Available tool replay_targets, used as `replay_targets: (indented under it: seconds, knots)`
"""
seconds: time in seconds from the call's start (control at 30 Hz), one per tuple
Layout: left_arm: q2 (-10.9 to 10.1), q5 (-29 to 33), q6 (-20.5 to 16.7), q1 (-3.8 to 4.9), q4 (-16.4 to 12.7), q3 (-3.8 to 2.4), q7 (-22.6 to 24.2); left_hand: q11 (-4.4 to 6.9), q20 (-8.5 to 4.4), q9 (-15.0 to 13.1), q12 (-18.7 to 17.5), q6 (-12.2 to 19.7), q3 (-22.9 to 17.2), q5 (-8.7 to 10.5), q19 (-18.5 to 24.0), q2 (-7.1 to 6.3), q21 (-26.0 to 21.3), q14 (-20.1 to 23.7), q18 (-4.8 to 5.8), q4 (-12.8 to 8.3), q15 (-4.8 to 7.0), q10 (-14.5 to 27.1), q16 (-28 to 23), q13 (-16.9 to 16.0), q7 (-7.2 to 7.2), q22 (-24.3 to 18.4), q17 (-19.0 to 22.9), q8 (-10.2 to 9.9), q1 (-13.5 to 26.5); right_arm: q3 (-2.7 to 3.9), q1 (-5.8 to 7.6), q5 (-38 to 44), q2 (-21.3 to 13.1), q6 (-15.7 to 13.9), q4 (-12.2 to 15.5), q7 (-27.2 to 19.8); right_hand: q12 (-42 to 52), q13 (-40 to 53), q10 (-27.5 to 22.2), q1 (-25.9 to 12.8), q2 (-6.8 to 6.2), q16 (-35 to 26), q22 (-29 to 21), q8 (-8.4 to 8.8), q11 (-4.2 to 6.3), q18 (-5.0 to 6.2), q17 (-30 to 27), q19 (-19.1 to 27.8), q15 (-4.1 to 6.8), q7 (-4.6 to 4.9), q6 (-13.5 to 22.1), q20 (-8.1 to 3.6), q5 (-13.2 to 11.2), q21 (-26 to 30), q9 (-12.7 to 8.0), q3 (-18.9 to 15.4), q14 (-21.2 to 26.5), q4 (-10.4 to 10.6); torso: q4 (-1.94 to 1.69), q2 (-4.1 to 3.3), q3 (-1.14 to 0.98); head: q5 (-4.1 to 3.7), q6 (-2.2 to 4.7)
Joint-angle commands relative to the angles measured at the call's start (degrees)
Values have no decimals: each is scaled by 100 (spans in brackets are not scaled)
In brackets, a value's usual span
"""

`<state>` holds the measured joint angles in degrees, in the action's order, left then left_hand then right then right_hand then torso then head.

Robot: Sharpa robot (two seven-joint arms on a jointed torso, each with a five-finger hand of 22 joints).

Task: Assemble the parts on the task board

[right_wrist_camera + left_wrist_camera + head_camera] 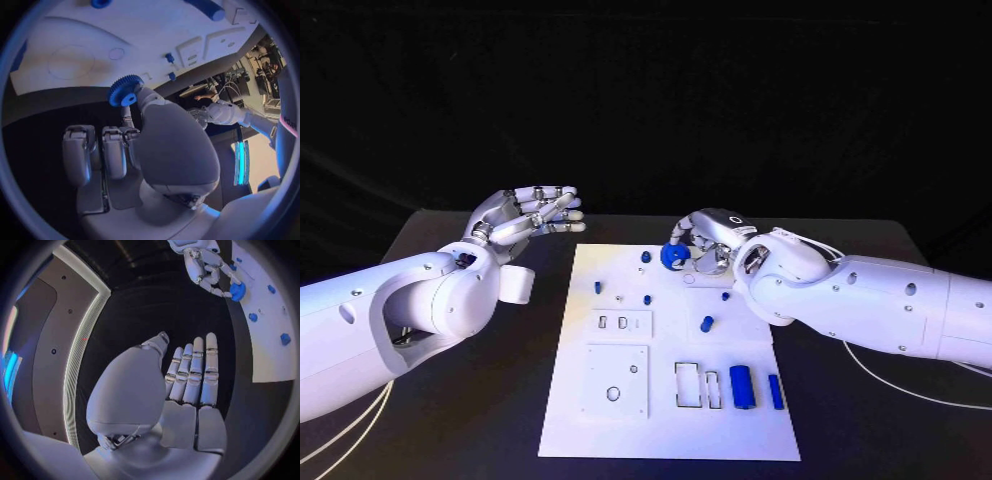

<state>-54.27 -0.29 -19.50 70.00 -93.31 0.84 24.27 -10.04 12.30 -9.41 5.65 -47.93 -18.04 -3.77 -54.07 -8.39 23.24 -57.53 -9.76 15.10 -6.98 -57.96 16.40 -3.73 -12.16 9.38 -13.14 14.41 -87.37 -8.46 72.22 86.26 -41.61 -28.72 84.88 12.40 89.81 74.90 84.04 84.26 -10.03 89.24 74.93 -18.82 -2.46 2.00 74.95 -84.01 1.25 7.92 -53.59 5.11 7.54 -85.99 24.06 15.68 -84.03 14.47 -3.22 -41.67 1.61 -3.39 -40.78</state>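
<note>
1. The head view looks forward and obliquely down across the tabletop (473, 420), with the task board (668, 420) in its middle
2. The left wrist view sits close behind the left robot hand (187, 385), facing along its fingers
3. The right wrist view sits close behind the right robot hand (125, 150); all three views share the task board

Black worktop (473, 420), matte surface, bears the board at its middle. Black backdrop (646, 90) hangs behind its far edge. Thin white cables (913, 385) lie on the worktop at the right side.
</note>
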Motion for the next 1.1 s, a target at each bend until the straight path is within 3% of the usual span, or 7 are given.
replay_targets:
  seconds: [0.03, 0.47, 1.1]
  knots:
    - [21, -20, 117, 6, -11, -4, 31, -3, 15, 5, -28, -24, -33, 20, -2, -39, 39, 32, -57, -6, -22, -38, -20, 2, -95, -4, -9, -20, -5, -2, -2, 561, 174, -72, -7, 262, 19, 1510, 596, -27, -39, 38, 1069, 2, 35, -75, 1331, -295, 37, -126, -150, -43, 16, -33, 22, 44, -560, 2, -19, -8, 7, -1, 2]
    - [45, -20, 127, 7, -20, -5, 27, -3, 15, 5, -28, -24, -33, 20, -2, -39, 39, 32, -57, -6, -22, -38, -20, 2, -95, -4, -9, -20, -5, -19, -140, 598, 878, 80, -477, 253, 19, 1510, 596, -52, -54, 34, 1048, 35, 33, -69, 1315, -279, 38, -121, -142, -48, 15, -13, 20, 102, -557, -7, -11, -17, 8, 39, -14]
    - [34, -20, 120, 8, -32, -5, 21, -3, 15, 5, -28, -24, -33, 20, -2, -39, 39, 32, -57, -6, -22, -38, -20, 2, -95, -4, -9, -20, -5, -24, -218, 529, 1048, 235, -670, 209, 19, 1510, 596, -114, -87, 35, 1047, 77, 24, -68, 1317, -277, 33, -109, -134, -47, 9, -10, 18, 159, -557, -6, 6, -9, -4, 84, -56]
